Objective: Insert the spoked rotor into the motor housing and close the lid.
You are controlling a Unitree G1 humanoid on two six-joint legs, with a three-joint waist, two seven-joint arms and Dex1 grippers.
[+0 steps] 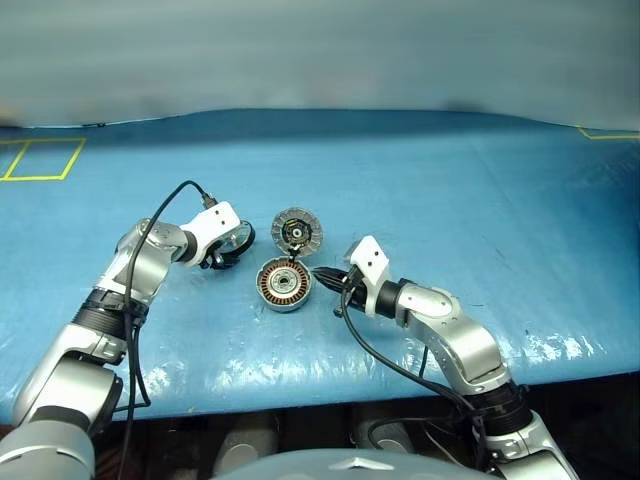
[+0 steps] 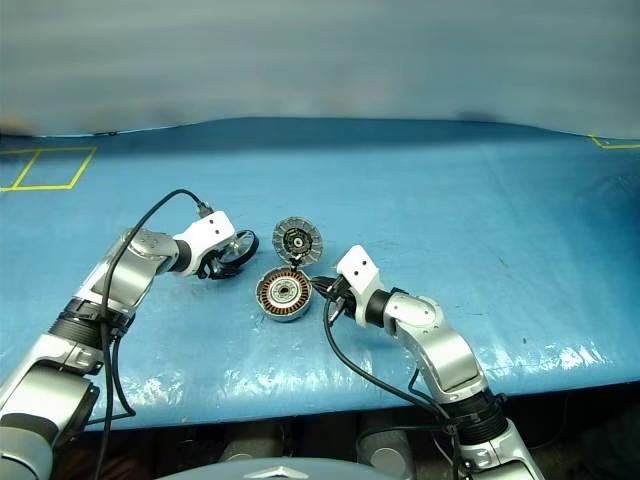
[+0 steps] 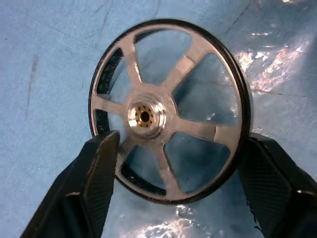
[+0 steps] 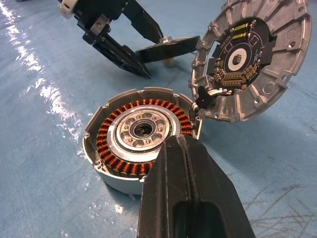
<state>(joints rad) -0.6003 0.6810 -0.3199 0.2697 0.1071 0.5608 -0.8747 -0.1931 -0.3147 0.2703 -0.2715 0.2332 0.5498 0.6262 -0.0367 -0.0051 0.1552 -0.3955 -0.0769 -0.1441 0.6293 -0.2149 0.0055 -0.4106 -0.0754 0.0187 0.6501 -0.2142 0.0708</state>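
Nearest, right tool [image 4: 184,148] clenched on nothing, fingertips pressed to the rim of the motor housing [image 1: 285,284], steadying it on the blue tabletop [image 1: 480,200]; copper windings and central hub left open to the top. Just beyond, lid [image 1: 297,232] propped on edge against the housing's far side, ribbed face and dark centre showing. Beside both, left tool [image 3: 173,163] straddling the spoked rotor [image 3: 166,111], one finger against the dark rim, the other by the opposite rim near a spoke, apparently closing but not yet judged firm. Best done by seating both pads squarely on the rim before lifting, keeping the rotor level, lining hub over hub, and lowering straight while avoiding the leaning lid.
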